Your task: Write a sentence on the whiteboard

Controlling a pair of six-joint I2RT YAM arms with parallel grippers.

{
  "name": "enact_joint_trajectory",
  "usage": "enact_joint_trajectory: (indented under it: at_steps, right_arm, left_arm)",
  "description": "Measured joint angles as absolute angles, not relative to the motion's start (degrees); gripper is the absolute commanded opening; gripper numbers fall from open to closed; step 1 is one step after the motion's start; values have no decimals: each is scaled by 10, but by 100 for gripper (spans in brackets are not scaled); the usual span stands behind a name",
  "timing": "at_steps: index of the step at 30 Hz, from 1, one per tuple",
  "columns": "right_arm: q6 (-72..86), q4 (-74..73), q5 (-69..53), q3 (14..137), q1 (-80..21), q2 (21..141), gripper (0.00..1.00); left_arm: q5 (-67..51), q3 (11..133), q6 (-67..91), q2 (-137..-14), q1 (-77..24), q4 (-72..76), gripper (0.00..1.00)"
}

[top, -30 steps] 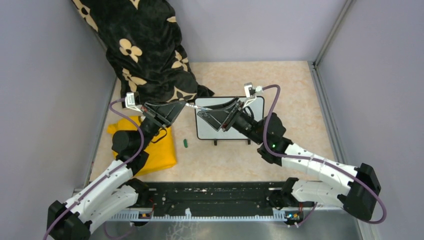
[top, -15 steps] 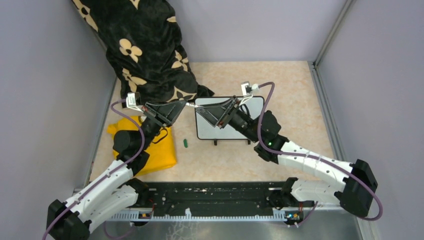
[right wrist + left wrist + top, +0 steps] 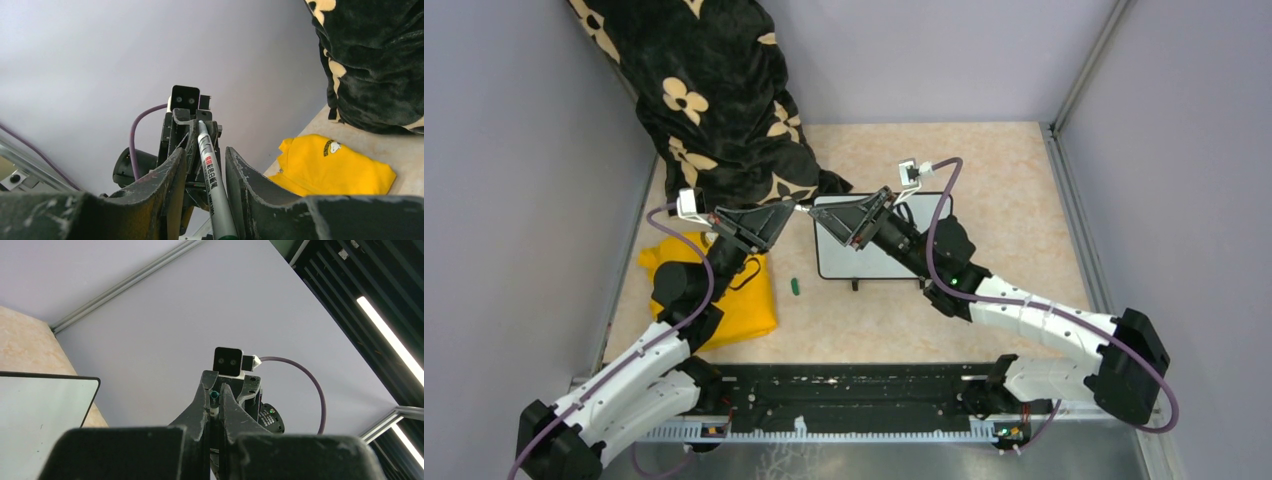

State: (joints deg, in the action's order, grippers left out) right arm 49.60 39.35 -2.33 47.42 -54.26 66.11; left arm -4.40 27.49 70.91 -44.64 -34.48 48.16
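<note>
- Nearest the arm bases, a yellow cloth (image 3: pixel 744 300) is lying on the worktop (image 3: pixel 1014 200) under the left arm. A small green piece (image 3: pixel 795 287), judged to be the marker's cap, is lying just beside it, apart from the board.
- Beyond these, the whiteboard (image 3: pixel 842 264) is lying near the middle of the worktop with its feet toward the arms, and part of it is being covered by the right arm. No sentence is showing on the parts in view, so writing is judged not yet begun.
- Above the board's far-left corner, the marker (image 3: pixel 209 170) is being spanned between the two claws, which are facing each other tip to tip.
- The marker's pale end is being gripped by the left claw (image 3: pixel 213 388); whether that end is the nib cannot be told.
- The barrel is being straddled by the right claw (image 3: pixel 204 149), but thin gaps are showing either side, so a firm clamp cannot be confirmed.
- Farthest off, black flowered fabric (image 3: pixel 714 90) is heaped in the far-left corner, with its hem near the left claw.
- Should one claw be released before the other is tight, the marker is likely to be dropped onto the board, leaving a stray mark.
- Should both be clamped while the arms are drawing apart off-axis, the barrel could be twisted askew, giving a poor writing angle.
- The light board could be nudged by the right arm overhead.
</note>
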Motion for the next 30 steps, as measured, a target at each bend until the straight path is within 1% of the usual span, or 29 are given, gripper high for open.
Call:
enact_joint_trajectory:
  at_steps: [12, 14, 18, 20, 21, 22, 23, 28, 30]
  right_arm:
    - [498, 394, -15, 474, -543, 663, 19]
    - [498, 394, -15, 474, -543, 663, 15]
    - [503, 397, -18, 474, -543, 663, 4]
    - [505, 397, -18, 474, -543, 663, 0]
    - [506, 397, -18, 474, -543, 663, 0]
    - [506, 397, -18, 474, -543, 663, 0]
    - [505, 397, -18, 474, -543, 663, 0]
    - [495, 382, -16, 474, -543, 654, 0]
    - [484, 361, -11, 473, -542, 641, 0]
  left_arm:
    - [-29, 272, 712, -438, -347, 475, 0]
    - [-30, 272, 712, -438, -347, 475, 0]
    - [-29, 270, 719, -439, -347, 476, 0]
    - [-29, 270, 722, -439, -347, 476, 0]
    - [-30, 270, 723, -439, -347, 476, 2]
    - [-30, 270, 724, -439, -347, 476, 7]
    - [-30, 270, 724, -440, -347, 476, 15]
    - [-31, 269, 709, -437, -347, 458, 62]
    - [-27, 266, 697, -426, -347, 435, 71]
